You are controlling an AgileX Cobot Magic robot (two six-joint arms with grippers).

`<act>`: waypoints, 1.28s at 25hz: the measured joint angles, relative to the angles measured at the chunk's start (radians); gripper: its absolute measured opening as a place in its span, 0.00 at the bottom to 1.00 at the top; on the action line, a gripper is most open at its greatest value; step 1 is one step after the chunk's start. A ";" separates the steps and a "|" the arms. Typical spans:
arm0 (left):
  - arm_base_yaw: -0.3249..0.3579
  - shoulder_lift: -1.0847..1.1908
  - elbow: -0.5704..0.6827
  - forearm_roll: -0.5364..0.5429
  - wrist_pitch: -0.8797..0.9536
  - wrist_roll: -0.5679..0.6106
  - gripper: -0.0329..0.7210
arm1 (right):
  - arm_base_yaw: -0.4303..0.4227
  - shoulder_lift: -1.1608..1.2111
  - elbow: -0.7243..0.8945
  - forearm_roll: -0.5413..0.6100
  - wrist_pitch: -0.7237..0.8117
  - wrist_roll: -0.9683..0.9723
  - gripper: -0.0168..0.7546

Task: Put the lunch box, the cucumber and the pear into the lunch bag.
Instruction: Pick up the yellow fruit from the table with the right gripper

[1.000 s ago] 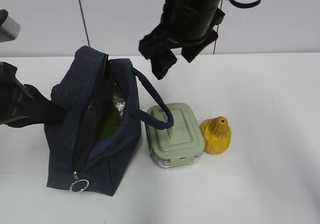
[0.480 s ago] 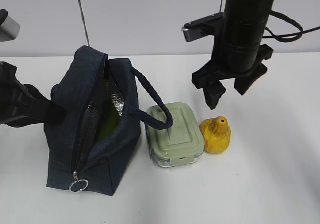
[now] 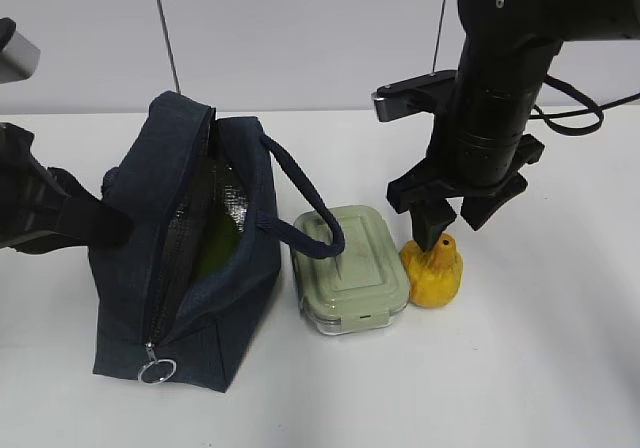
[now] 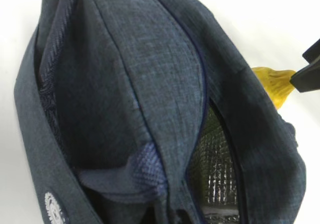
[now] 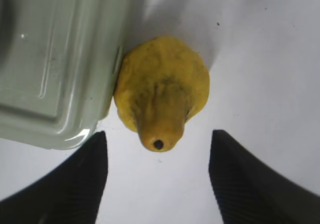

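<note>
The navy lunch bag (image 3: 190, 268) stands unzipped at the left, and the cucumber (image 3: 218, 240) shows as green inside against the silver lining. Its loop handle rests on the sage-green lunch box (image 3: 350, 266) beside it. Touching the box's right side is the yellow pear (image 3: 432, 273), upright on the table. My right gripper (image 3: 453, 224) hangs open just over the pear (image 5: 162, 96), a finger on either side of its stubby top, touching nothing. My left gripper (image 3: 108, 224) is shut on the bag's left end; a dark finger shows against the fabric (image 4: 130, 84).
The white table (image 3: 540, 368) spreads in front and to the right of the pear. A pale wall rises behind it. The bag's metal ring zipper pull (image 3: 158, 371) hangs at its near end. The lunch box lid (image 5: 50, 59) lies close to my right gripper's left finger.
My right arm has swung from above the bag's handle to the right and come down over the pear, its jaws narrowing a little. The left arm, bag, box and pear have not moved.
</note>
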 joint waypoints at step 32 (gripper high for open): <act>0.000 0.000 0.000 0.000 -0.007 0.000 0.05 | -0.001 0.067 0.000 0.000 -0.039 -0.022 0.52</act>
